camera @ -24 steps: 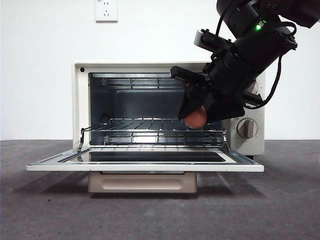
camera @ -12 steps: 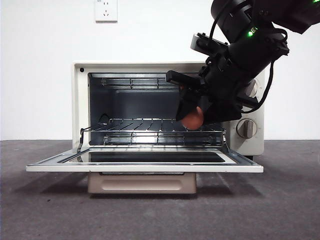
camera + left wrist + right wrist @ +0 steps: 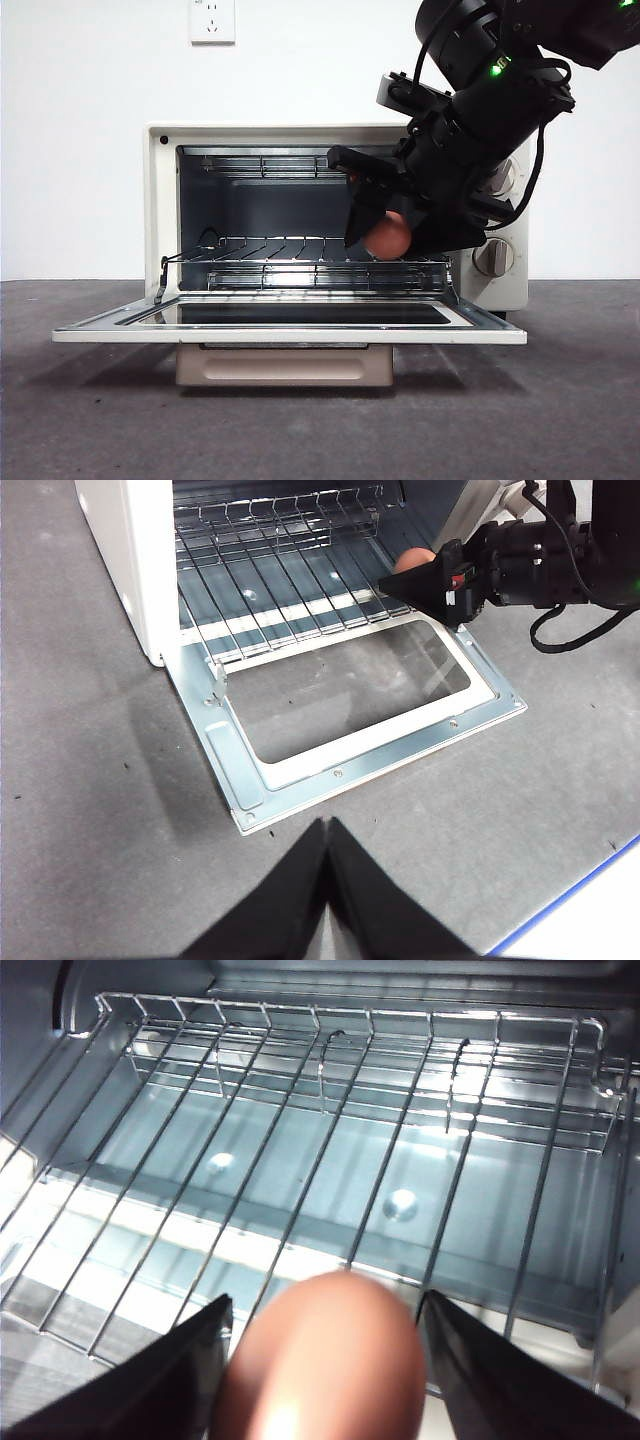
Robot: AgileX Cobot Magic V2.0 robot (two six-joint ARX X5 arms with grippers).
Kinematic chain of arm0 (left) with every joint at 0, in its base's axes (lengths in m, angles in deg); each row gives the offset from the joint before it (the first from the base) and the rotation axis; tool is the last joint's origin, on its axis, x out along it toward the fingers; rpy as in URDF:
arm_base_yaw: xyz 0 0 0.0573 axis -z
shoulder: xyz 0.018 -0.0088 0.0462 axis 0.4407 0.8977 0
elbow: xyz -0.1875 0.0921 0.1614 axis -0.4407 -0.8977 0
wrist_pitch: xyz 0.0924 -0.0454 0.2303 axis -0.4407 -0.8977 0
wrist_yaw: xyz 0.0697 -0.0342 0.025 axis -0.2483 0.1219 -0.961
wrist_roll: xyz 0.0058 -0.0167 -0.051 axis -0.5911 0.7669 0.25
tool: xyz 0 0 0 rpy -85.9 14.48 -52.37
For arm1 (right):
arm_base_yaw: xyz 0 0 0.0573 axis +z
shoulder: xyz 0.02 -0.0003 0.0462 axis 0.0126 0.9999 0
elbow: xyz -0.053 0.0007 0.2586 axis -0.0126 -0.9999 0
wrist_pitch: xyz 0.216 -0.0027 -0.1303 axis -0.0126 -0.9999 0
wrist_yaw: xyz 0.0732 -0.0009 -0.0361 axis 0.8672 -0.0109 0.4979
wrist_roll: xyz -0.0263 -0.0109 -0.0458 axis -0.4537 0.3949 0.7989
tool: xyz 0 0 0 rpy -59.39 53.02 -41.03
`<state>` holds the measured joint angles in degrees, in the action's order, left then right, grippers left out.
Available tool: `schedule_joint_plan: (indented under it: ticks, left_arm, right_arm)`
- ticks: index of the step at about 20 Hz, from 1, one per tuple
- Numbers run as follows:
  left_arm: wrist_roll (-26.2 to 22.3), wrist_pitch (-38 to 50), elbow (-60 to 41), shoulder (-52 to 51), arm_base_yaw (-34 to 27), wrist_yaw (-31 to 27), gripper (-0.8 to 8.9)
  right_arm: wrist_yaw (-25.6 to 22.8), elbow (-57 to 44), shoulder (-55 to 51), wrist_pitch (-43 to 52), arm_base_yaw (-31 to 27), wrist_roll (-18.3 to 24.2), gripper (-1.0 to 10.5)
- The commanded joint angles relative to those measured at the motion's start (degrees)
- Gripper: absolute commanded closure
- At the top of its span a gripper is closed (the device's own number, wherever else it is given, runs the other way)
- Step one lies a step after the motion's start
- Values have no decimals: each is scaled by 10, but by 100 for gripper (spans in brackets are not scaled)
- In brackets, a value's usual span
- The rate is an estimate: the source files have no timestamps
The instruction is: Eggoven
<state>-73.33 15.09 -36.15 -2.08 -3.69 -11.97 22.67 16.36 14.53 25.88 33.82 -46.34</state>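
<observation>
The cream toaster oven (image 3: pixel 160 200) stands open, its glass door (image 3: pixel 290 330) folded flat toward the front. A wire rack (image 3: pixel 300 255) spans the inside (image 3: pixel 330 1110). My right gripper (image 3: pixel 392 225) reaches into the oven's right side, part open around the reddish-brown egg (image 3: pixel 388 236), which rests on the rack (image 3: pixel 325 1365). From the left wrist view the egg (image 3: pixel 415 560) shows at the rack's right edge behind the right gripper (image 3: pixel 425 580). My left gripper (image 3: pixel 327 830) is shut and waits over the grey table in front of the door (image 3: pixel 350 740).
Two knobs sit on the oven's right panel; the lower one (image 3: pixel 493 257) shows beside the arm. A tan handle (image 3: pixel 285 365) hangs under the open door. A wall socket (image 3: pixel 212 20) is on the white wall. A blue-edged white surface (image 3: pixel 590 920) lies at the table's edge.
The right gripper has carried the egg slightly left and deeper onto the rack. The oven and the left arm have stayed still.
</observation>
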Motion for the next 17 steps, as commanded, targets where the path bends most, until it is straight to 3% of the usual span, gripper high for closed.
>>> schedule_joint_plan:
  ticks: [1, 11, 17]
  left_arm:
    - [3, 4, 4, 2, 1, -1, 807]
    - [3, 4, 4, 2, 1, -1, 807]
    - [1, 51, 0, 14, -1, -1, 807]
  right_arm:
    - [0, 11, 9, -2, 5, -6, 634]
    - [-9, 11, -70, -57, 5, -3, 627]
    - [8, 11, -231, -167, 37, -4, 627]
